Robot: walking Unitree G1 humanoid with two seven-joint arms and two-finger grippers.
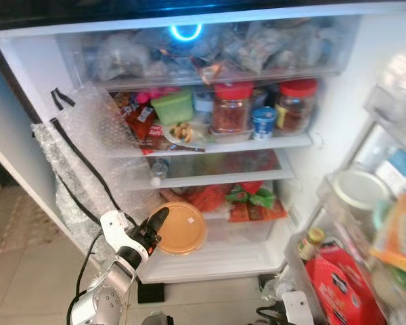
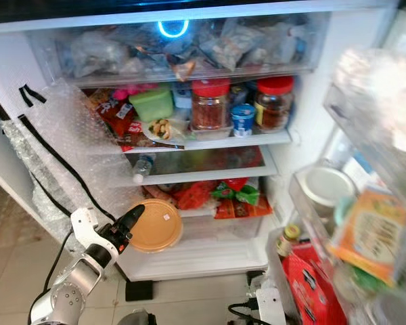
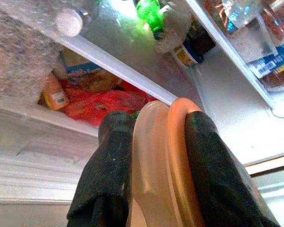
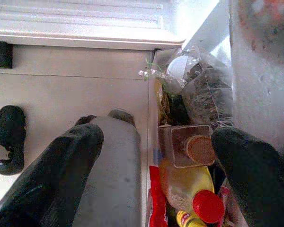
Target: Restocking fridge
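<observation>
Left wrist view: my left gripper (image 3: 163,156) is clamped on the orange container (image 3: 165,161), its rim between my fingers (image 3: 213,165), before the fridge's lower shelf (image 1: 216,254). My right gripper (image 4: 156,156) is spread apart over the floor (image 4: 61,90).

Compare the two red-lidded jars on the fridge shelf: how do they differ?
The left jar holds reddish-orange contents; the right jar holds darker brown ones. The left jar stands beside the green container, the right jar nearer the fridge's right wall, with a small blue cup between them. Both are clear, upright and closed.
</observation>
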